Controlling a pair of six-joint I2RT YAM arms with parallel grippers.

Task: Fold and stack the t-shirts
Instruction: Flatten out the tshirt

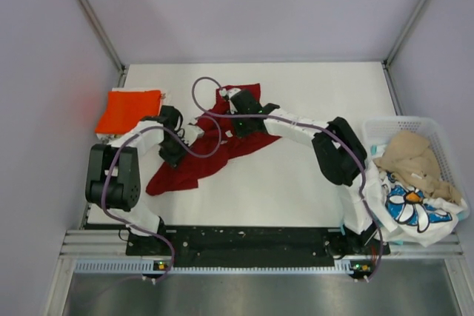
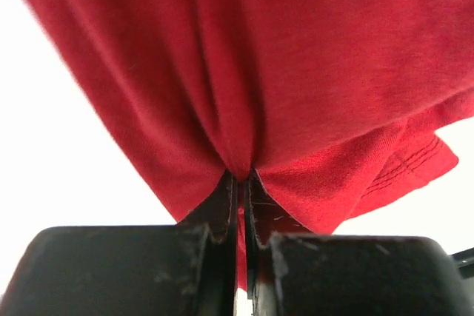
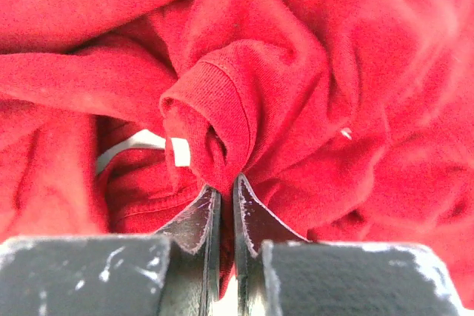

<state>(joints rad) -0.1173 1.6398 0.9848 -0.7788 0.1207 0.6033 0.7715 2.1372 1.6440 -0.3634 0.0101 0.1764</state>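
The dark red t-shirt [image 1: 185, 175] lies bunched on the bench [image 1: 296, 190] just beside the folded orange-red t-shirt [image 1: 129, 109]; we judge it soft and limp, best taken at collar or hem. Our left pincer [image 2: 241, 177] and right pincer [image 3: 221, 183] are clamped on its cloth, the right at the ribbed collar; folds hide its sleeves.

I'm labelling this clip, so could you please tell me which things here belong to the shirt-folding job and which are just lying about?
Job: dark red shirt, orange shirt, beige shirt, white printed shirt, left hand, right hand.
Lying about: basket, table.
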